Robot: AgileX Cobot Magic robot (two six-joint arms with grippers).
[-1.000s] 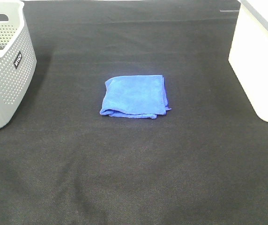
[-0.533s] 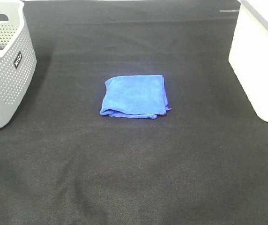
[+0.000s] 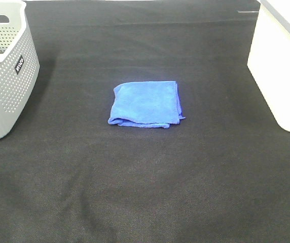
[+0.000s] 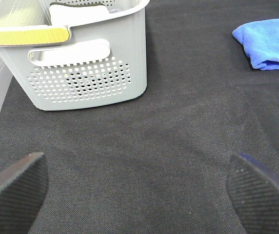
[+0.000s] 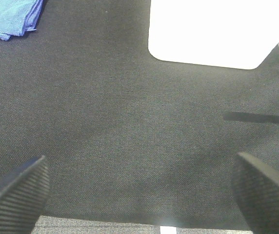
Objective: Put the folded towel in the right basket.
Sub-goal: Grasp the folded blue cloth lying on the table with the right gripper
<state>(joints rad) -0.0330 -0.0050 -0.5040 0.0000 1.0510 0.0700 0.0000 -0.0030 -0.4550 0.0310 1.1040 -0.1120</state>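
Observation:
A folded blue towel [image 3: 146,104] lies flat on the black cloth in the middle of the table. It also shows in the left wrist view [image 4: 271,43] and in a corner of the right wrist view [image 5: 10,17]. The right basket [image 3: 282,66] is white and stands at the right edge; its wall shows in the right wrist view [image 5: 215,31]. Neither gripper shows in the exterior high view. My left gripper [image 4: 139,190] is open and empty, far from the towel. My right gripper [image 5: 139,190] is open and empty, near the table's front edge.
A grey perforated basket [image 3: 5,66] stands at the left edge; it shows close in the left wrist view [image 4: 88,73] with a yellow-edged handle and something pale inside. The table's front edge [image 5: 129,226] shows in the right wrist view.

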